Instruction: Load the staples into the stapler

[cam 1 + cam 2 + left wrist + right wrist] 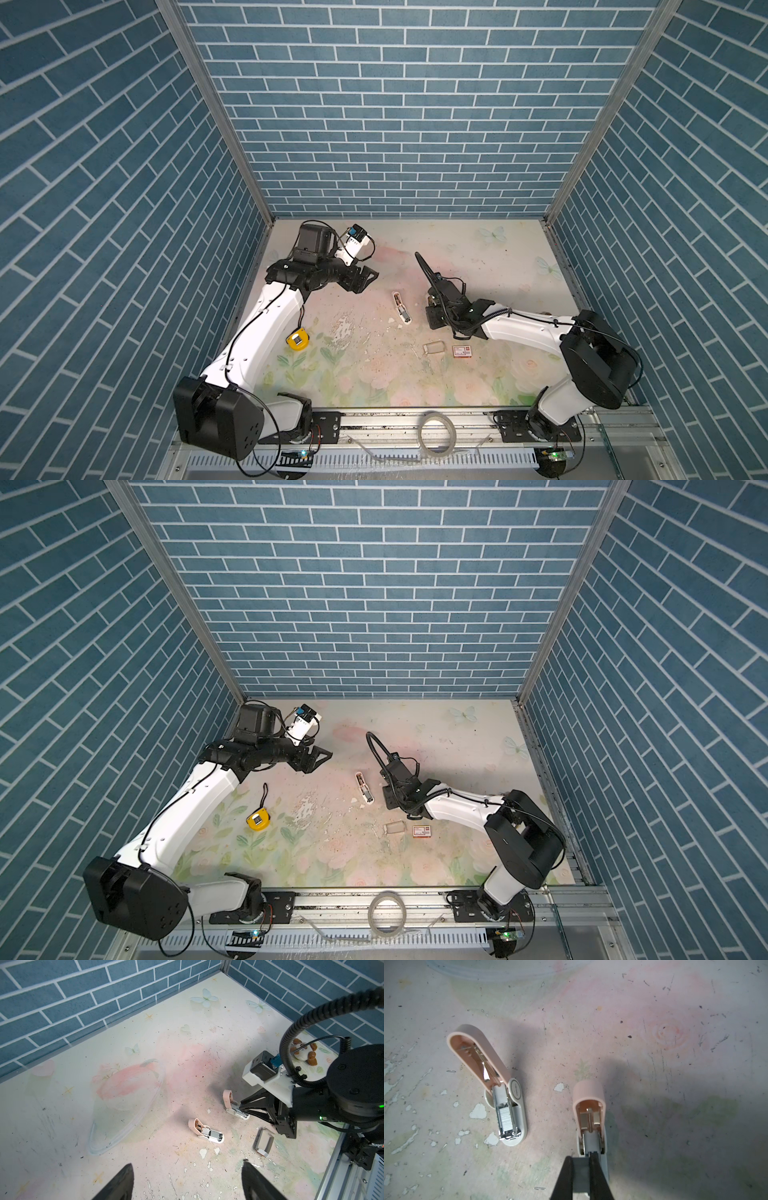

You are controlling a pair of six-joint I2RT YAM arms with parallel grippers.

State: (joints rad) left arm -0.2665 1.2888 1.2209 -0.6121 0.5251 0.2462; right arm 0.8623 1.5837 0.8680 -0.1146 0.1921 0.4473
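Right wrist view: nearest, the right tool (580, 1157) is pinched almost shut on a narrow grey strip, which I take for the staples (580, 1174). The strip points lengthwise into the open stapler (589, 1126) straight ahead, whose pink lid stands raised beyond. Aside on the counter (675, 1105), the other stapler (508, 1113) lies open, its tray filled. The left tool (187, 1162) gapes empty, well apart. In both top views the right arm largely hides the stapler at its tool; only the other stapler (401, 308) shows.
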